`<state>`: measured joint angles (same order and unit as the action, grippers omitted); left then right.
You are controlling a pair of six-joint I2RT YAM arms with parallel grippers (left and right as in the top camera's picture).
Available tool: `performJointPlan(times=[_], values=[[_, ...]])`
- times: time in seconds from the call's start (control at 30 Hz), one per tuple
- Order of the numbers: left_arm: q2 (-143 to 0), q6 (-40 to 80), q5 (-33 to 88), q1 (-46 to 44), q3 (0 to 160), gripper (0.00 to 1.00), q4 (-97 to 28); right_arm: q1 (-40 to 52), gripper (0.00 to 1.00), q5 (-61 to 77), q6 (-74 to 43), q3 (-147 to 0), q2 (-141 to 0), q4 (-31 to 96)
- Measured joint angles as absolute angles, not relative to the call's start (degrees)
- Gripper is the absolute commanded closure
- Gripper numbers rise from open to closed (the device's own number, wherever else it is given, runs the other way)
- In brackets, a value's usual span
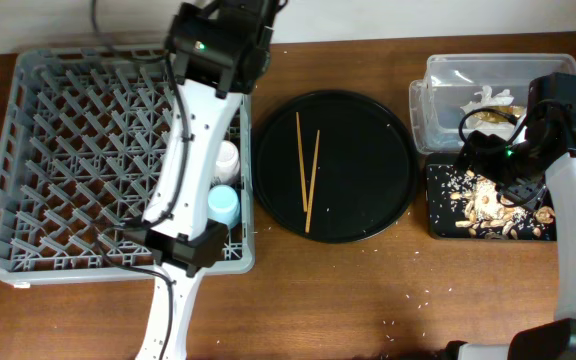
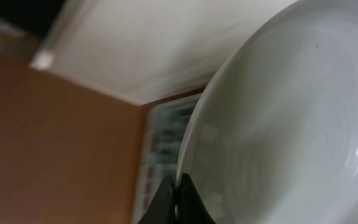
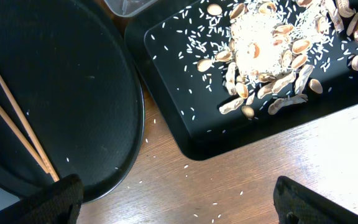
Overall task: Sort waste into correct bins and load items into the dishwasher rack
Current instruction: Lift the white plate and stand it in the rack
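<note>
Our left hand (image 2: pixel 176 202) pinches the pale grey plate (image 2: pixel 278 124) by its rim. Our right hand (image 3: pixel 179 202) gapes wide. Beside it the chopsticks (image 3: pixel 23 121) lie slantwise, converging toward it.

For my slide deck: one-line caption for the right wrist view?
Open right claw hovers between the chopsticks on the round tray and the scrap-strewn black tray.

I see a round black tray (image 1: pixel 368 150) sitting mid-table on the brown wooden table (image 1: pixel 368 300), with a pale wall (image 1: pixel 418 20) behind it.
</note>
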<state>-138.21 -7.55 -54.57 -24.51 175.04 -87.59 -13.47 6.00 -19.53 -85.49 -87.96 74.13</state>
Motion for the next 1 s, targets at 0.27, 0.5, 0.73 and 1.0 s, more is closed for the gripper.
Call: performJointPlan(times=[0.27,0.5,0.73,1.0], values=[[-138.2,-10.4,-60.4,-14.7,167.9,1.0,-86.5,-13.5,0.02,6.0,-19.5,-85.5,-88.0,74.1],[-138.3,-10.9,-60.8,-14.9,151.7,1.0,-75.9,-13.5,0.01,6.0,-19.5,-85.5,-88.0,74.1],[-138.3,-10.9,-64.4,-14.9,140.8,1.0,-69.6,-13.5,0.02,6.0,-19.5,-85.5,-88.0,74.1],[-138.3,-11.2,-52.9,-15.0,139.2,0.32,-65.1,-13.5,0.01,6.0,-19.5,-85.5,-88.0,74.1]])
